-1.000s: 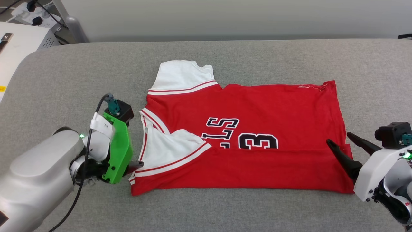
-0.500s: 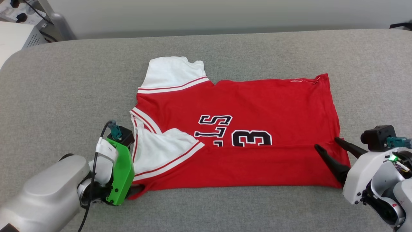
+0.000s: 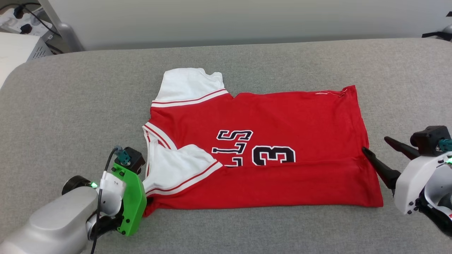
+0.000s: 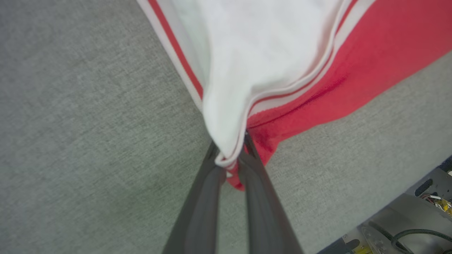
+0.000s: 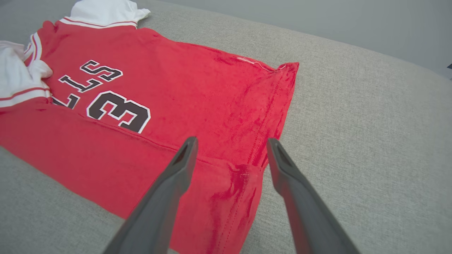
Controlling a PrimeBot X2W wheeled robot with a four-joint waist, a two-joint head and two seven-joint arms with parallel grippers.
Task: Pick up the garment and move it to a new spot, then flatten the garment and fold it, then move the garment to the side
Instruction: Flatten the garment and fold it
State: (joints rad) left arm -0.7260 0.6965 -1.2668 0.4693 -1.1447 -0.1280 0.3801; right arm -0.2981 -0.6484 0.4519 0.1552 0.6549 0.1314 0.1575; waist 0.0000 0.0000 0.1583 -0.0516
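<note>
folding step in hand. the garment (image 3: 268, 141) lies flat at frame centre on the grey surface (image 3: 247, 53), its lower edge already turned up over the lettering. left gripper (image 4: 231, 157) is clamped on the lower-left corner, pinching white sleeve and red hem together. right gripper (image 5: 231, 141) stands open, jaws astride the lower-right hem, gripping nothing.

judgement: the right claw must close on its corner before both lift and carry the fold over evenly.

change from earlier: the left jaws, then open at the corner, are now closed; the right tips sit at the hem edge rather than over cloth.
</note>
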